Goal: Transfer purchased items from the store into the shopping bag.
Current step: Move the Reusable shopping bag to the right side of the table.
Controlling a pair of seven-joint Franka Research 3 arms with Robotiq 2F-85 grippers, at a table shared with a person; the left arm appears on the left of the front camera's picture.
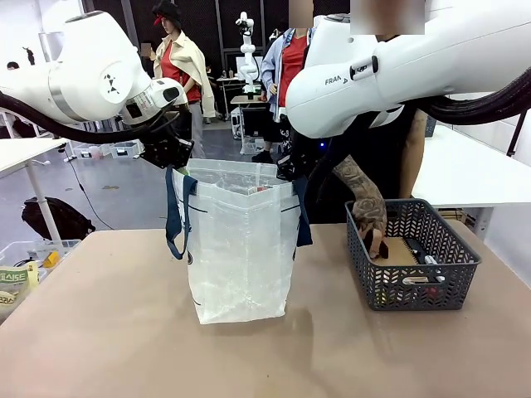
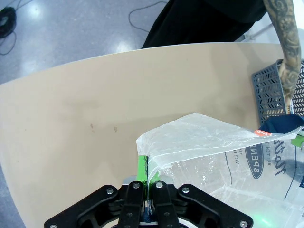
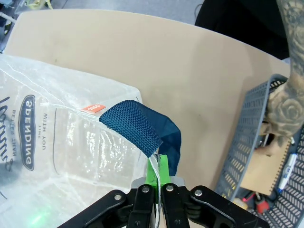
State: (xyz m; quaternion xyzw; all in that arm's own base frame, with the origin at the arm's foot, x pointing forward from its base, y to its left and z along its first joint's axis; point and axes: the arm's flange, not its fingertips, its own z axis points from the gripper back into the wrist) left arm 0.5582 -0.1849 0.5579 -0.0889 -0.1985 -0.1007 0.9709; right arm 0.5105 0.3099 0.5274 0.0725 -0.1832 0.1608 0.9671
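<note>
The shopping bag (image 1: 241, 249), translucent white with navy handles (image 1: 174, 211), stands upright mid-table with its mouth held wide. My left gripper (image 1: 172, 159) is shut on the bag's left rim; the left wrist view has its green pads (image 2: 141, 166) pinching the plastic edge (image 2: 190, 142). My right gripper (image 1: 290, 170) is shut on the right rim, beside the navy strap (image 3: 137, 126). To the right stands the store (image 1: 412, 286), a dark grey lattice basket. A person's tattooed hand (image 1: 369, 220) reaches into it over a brown notebook (image 3: 268, 161), a pen (image 3: 288, 168) and red bits (image 3: 259, 202).
A clear crate (image 1: 21, 269) with packets sits off the table's left edge. White tables (image 1: 465, 170) stand behind on both sides. The person stands at the far edge behind the bag. Bare tabletop (image 1: 249, 356) lies in front of the bag.
</note>
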